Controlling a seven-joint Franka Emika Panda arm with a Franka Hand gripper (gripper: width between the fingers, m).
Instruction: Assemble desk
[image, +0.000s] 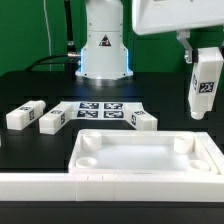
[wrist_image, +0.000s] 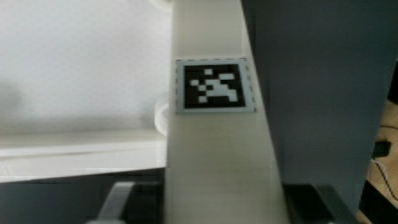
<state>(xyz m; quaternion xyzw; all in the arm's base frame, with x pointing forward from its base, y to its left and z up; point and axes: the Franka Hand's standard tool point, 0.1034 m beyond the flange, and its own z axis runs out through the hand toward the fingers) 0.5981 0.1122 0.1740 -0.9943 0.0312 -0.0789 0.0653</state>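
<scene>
The white desk panel (image: 150, 157), rimmed and with round corner sockets, lies flat at the front of the black table. My gripper (image: 199, 55) is at the exterior view's right, above the panel's right end, shut on a white block leg (image: 205, 85) that hangs upright with its tag facing out. In the wrist view the held leg (wrist_image: 217, 120) runs up between my fingers (wrist_image: 125, 203), its tag (wrist_image: 215, 88) in plain sight, with the panel (wrist_image: 71, 95) below and beside it. Three more legs lie behind the panel: two at the left (image: 25, 114) (image: 55, 120) and one nearer the middle (image: 144, 121).
The marker board (image: 100, 110) lies flat behind the panel, between the loose legs. The robot base (image: 104, 45) stands at the back centre. A long white rail (image: 110, 186) edges the table's front. Cables lie at the back left.
</scene>
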